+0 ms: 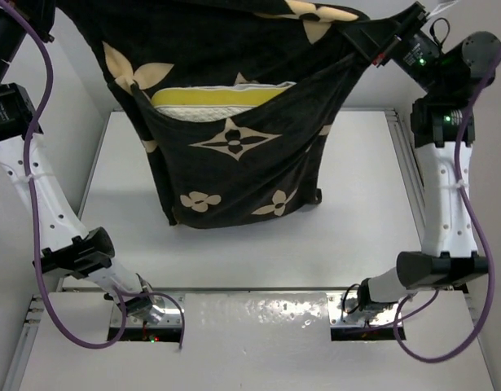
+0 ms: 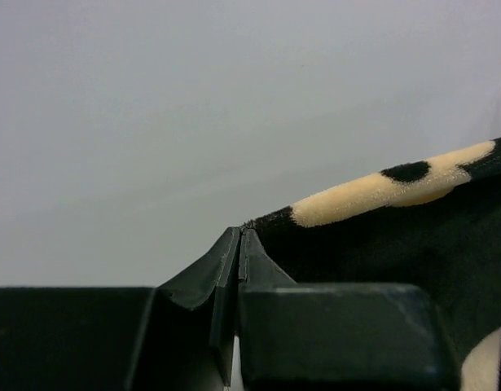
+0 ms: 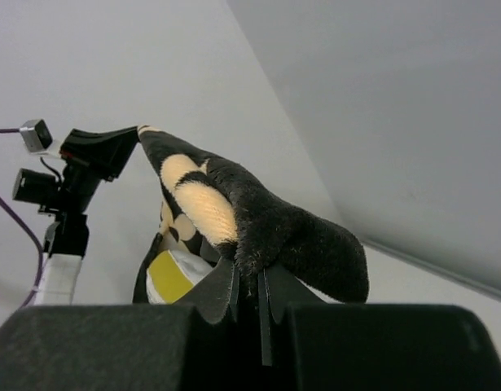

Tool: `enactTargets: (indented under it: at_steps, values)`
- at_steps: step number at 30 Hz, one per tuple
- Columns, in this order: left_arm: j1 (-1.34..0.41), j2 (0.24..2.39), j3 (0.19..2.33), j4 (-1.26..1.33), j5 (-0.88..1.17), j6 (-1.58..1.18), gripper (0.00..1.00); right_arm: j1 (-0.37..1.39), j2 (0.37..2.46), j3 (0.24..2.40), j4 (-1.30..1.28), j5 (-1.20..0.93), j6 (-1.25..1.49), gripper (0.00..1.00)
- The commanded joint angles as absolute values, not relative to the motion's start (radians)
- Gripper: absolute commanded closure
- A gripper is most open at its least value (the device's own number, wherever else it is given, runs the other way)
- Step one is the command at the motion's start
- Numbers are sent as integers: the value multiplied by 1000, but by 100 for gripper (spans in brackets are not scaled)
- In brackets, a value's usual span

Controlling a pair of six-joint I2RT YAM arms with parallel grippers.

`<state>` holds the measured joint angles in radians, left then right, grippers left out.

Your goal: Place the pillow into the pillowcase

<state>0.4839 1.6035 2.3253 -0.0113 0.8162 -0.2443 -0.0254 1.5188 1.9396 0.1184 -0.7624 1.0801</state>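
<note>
The black pillowcase [image 1: 234, 163] with tan flowers hangs in the air above the table, its opening facing up. Inside it sits the pillow [image 1: 226, 99], with only its yellow band and a white strip showing at the opening. My left gripper [image 2: 240, 238] is shut on the pillowcase [image 2: 380, 244] at its top left corner; the right wrist view shows that gripper [image 3: 133, 137] from across. My right gripper [image 1: 371, 38] is shut on the top right corner, with fabric [image 3: 274, 220] bunched over its closed jaws [image 3: 254, 275]. The pillow's yellow end [image 3: 170, 275] peeks out at the opening.
The white table [image 1: 356, 228] lies under the hanging case, bounded by white walls at left, right and back. Purple cables loop along both arms [image 1: 42, 122]. The arm bases sit at the near edge [image 1: 144, 309].
</note>
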Motion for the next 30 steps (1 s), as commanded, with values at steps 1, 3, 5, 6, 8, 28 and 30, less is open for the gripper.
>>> enactTargets:
  at_steps: [1, 3, 5, 6, 8, 28, 30]
  values:
    - [509, 1578, 2350, 2, 655, -170, 100, -78, 1399, 1939, 106, -552, 938, 100]
    - [456, 1668, 2365, -122, 612, -102, 100, -92, 1440, 1910, 6, -531, 905, 100]
    - [416, 1757, 2492, -294, 571, -43, 100, -92, 1574, 1986, -63, -538, 960, 100]
    - [402, 1838, 2561, -336, 555, -57, 100, -84, 1632, 2134, -49, -581, 1042, 100]
    - [431, 1830, 2684, -289, 546, -112, 100, -72, 1785, 2507, -20, -581, 1094, 100]
    - [312, 1522, 2107, 65, 1103, -221, 75, -42, 1281, 1735, 455, -543, 1100, 100]
    - [140, 1497, 1975, -231, 1071, 169, 47, 58, 1276, 1746, 387, -519, 991, 100]
